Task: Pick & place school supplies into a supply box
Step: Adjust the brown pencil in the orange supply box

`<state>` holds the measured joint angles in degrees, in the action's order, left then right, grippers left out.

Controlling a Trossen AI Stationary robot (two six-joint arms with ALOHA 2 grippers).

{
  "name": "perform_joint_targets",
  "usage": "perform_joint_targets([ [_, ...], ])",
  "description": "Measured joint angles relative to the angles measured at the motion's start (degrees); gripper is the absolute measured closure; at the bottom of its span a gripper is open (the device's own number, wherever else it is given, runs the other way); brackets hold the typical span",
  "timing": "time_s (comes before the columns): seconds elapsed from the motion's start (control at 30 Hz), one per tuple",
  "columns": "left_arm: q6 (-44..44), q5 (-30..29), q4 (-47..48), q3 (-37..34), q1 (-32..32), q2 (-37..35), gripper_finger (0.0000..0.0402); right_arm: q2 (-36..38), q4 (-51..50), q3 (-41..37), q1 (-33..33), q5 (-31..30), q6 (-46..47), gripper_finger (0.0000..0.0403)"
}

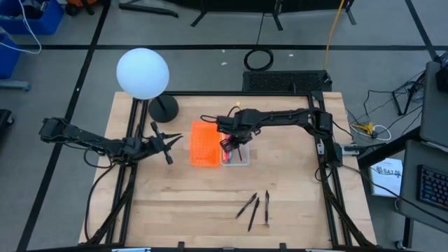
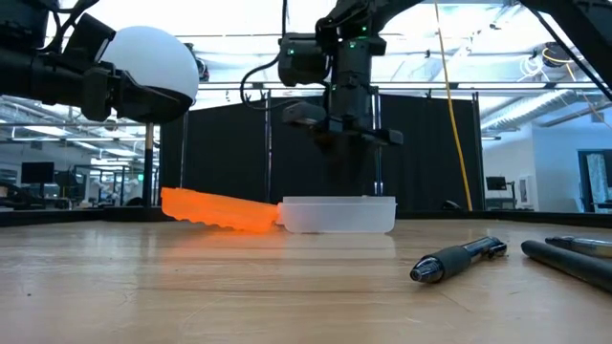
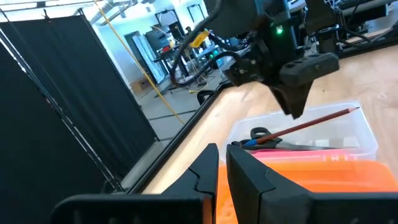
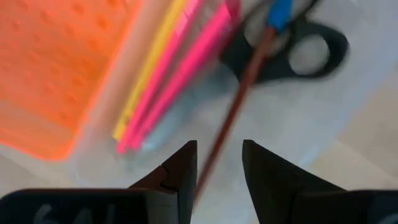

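The clear supply box [image 1: 241,161] sits mid-table. Inside lie black-handled scissors [image 4: 329,43], a yellow pencil [image 4: 152,68] and two pink ones [image 4: 186,68]. A brown pencil [image 3: 317,120] with a blue end slants across them, its tip resting on the box rim [image 3: 367,134]. My right gripper [image 4: 219,158] hovers open over the box, pointing down, with a finger on either side of the brown pencil [image 4: 239,99]. Three dark pens [image 1: 254,208] lie on the table nearer the front edge. My left gripper [image 1: 171,143] waits shut, left of the orange tray.
An orange perforated tray [image 1: 205,145] lies against the box's left side; in the low view the orange tray [image 2: 215,210] sits tilted. A white globe lamp [image 1: 143,72] on a black base [image 1: 163,107] stands at the far left. Bare wood lies near the front-left.
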<state>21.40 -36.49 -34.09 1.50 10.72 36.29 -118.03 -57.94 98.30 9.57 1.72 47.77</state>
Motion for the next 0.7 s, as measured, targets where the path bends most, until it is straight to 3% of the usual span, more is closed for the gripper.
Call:
perform_joint_targets([
  [0.53, 2.3, 0.0, 0.0, 0.0, 0.0, 0.0, 0.0364, -0.1, 2.6, 0.0, -1.9, -2.0, 1.5, 0.0284],
  [0.7, 2.3, 0.0, 0.6, 0.0, 0.0, 0.0, 0.0364, -0.1, 6.9, -3.5, -2.2, -1.5, 2.8, 0.0284],
])
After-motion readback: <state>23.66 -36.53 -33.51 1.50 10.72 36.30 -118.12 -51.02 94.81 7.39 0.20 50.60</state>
